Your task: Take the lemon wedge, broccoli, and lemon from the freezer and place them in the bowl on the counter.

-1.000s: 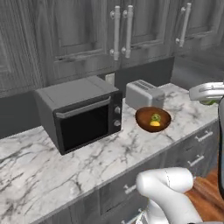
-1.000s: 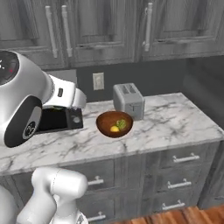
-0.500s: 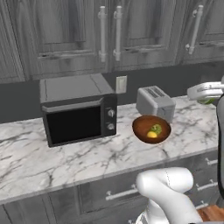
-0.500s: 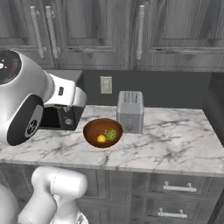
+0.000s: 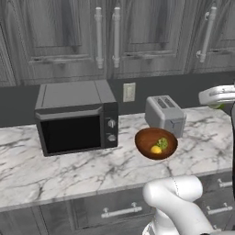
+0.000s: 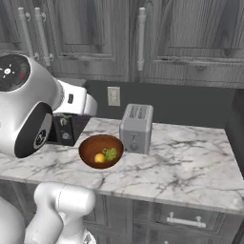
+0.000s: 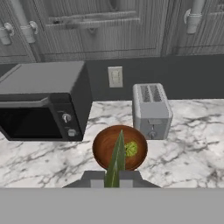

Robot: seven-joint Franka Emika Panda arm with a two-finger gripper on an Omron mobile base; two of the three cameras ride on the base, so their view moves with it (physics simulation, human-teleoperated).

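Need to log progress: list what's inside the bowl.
The bowl holds the broccoli and the lemon. In the hand view a green sliver hides part of its inside.

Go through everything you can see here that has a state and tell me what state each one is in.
bowl: upright on the counter, holding two items
broccoli: lying in the bowl
lemon: lying in the bowl beside the broccoli
microwave: door closed
toaster: upright, slots empty
upper cabinets: doors closed
tool: shut on a thin green-yellow piece, short of the bowl
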